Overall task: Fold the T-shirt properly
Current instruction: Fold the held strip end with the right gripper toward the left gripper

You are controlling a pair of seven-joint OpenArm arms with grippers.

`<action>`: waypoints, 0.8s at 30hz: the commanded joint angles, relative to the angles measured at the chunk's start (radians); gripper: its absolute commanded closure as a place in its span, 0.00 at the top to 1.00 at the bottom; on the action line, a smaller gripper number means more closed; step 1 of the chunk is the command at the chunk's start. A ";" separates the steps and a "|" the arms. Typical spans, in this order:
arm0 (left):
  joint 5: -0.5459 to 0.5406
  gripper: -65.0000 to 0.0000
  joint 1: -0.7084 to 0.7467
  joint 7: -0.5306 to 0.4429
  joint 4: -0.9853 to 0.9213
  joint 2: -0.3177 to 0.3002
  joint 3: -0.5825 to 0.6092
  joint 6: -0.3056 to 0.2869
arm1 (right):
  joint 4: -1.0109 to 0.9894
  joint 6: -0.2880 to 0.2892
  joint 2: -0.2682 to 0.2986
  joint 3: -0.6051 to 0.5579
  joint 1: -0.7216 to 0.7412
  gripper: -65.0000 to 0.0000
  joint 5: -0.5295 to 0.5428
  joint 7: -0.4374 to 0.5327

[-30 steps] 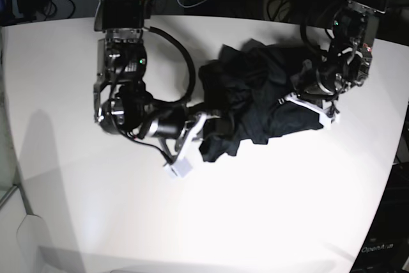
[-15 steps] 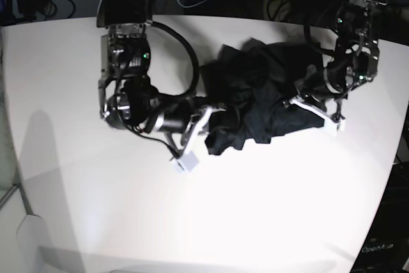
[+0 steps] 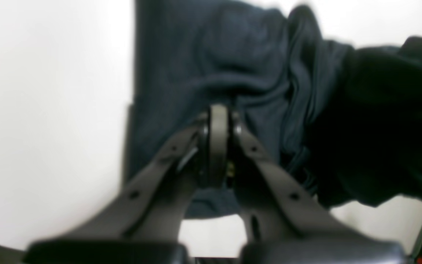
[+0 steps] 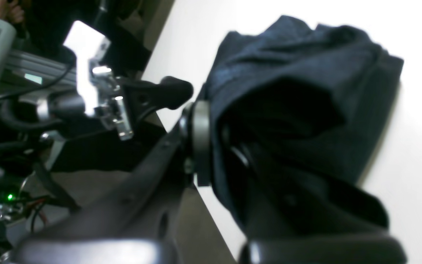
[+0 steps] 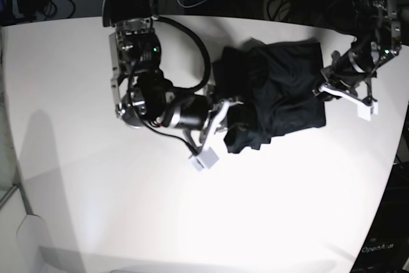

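The T-shirt [image 5: 275, 94] lies bunched toward one o'clock on the white table [image 5: 192, 222], its far edge near the table's back rim. The left gripper [image 5: 326, 91], at the shirt's three-o'clock edge, is closed and empty above a straight hem. The right gripper [image 5: 223, 119], at eight o'clock, is clamped on a thick fold. Bare tabletop spreads wide from five to nine o'clock.
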 commanded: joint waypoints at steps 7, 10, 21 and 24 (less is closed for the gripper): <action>-0.008 0.00 0.062 -0.005 0.051 -0.012 -0.118 -0.007 | 0.012 -0.013 -0.010 -0.064 0.010 0.00 0.043 0.073; -0.008 0.00 0.095 -0.008 0.051 -0.013 -0.142 -0.007 | 0.012 -0.013 -0.010 -0.107 0.007 0.00 0.043 0.106; -0.008 0.00 0.144 -0.013 0.051 -0.016 -0.147 -0.009 | -0.042 -0.013 -0.010 -0.190 0.010 0.00 0.058 0.221; -0.008 0.00 0.144 -0.013 0.051 -0.016 -0.147 -0.009 | -0.094 -0.013 -0.010 -0.213 0.013 0.00 0.066 0.278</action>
